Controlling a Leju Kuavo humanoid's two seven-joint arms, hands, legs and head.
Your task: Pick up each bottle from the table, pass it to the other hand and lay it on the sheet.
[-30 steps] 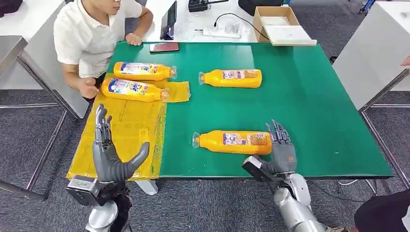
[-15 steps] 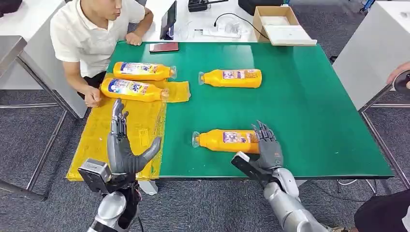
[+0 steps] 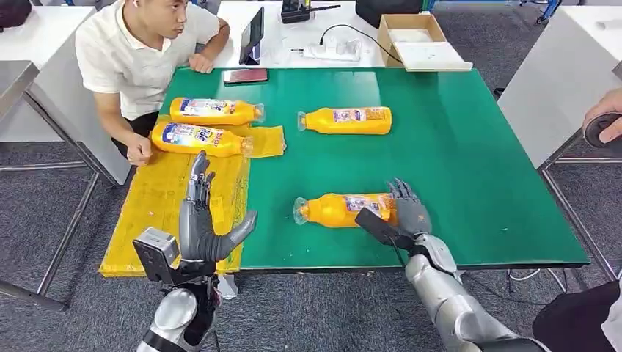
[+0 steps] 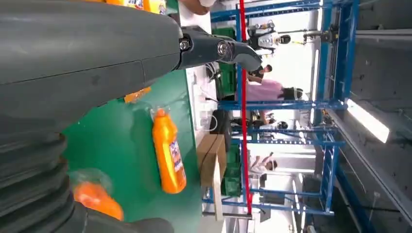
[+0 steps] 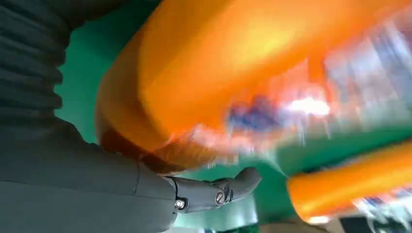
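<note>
Four orange bottles lie on their sides. Two of them (image 3: 216,111) (image 3: 202,137) lie at the far end of the yellow sheet (image 3: 169,213). A third bottle (image 3: 348,119) (image 4: 168,155) lies on the green table (image 3: 469,161) further back. My right hand (image 3: 403,214) rests open against the base end of the near bottle (image 3: 334,209) (image 5: 233,73), thumb (image 5: 214,191) across its front and fingers behind. That bottle is slightly tilted. My left hand (image 3: 209,220) is open and upright over the sheet's right edge, holding nothing.
A person (image 3: 139,59) sits at the table's far left corner, one hand (image 3: 138,152) beside the sheet. A phone (image 3: 246,75) lies on the table at the far edge, a tablet (image 3: 255,33) and a cardboard box (image 3: 418,37) beyond it. Another person's hand (image 3: 605,121) shows at the right.
My right hand has slid left onto the near bottle's base, still open; the bottle has tipped a little. My left hand has moved forward and right over the sheet.
</note>
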